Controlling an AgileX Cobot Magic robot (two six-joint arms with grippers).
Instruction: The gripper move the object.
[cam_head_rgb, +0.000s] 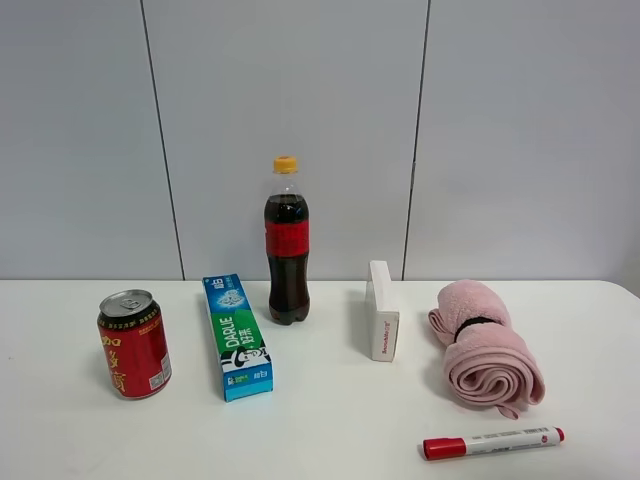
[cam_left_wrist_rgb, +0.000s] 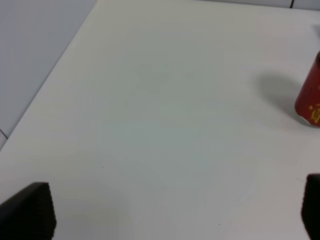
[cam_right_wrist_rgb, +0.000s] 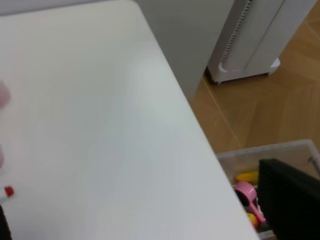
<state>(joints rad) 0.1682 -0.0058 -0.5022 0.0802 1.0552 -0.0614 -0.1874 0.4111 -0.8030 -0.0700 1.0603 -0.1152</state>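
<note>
Several objects stand in a row on the white table (cam_head_rgb: 330, 420): a red can (cam_head_rgb: 133, 345), a green and blue toothpaste box (cam_head_rgb: 237, 337), a cola bottle (cam_head_rgb: 287, 250), a small white box (cam_head_rgb: 381, 312), a rolled pink towel (cam_head_rgb: 485, 345) and a red marker (cam_head_rgb: 492, 441). Neither gripper shows in the exterior high view. The left gripper (cam_left_wrist_rgb: 170, 210) is open over bare table, with the can (cam_left_wrist_rgb: 311, 97) ahead at the frame's edge. The right gripper (cam_right_wrist_rgb: 145, 215) is open near the table's right edge, and the marker's red end (cam_right_wrist_rgb: 8, 191) just shows.
The table's right edge (cam_right_wrist_rgb: 200, 135) drops to a wooden floor. A clear plastic bin (cam_right_wrist_rgb: 280, 155) with small toys sits on the floor below it, and a white appliance (cam_right_wrist_rgb: 255, 40) stands beyond. A grey wall (cam_head_rgb: 300, 100) backs the table.
</note>
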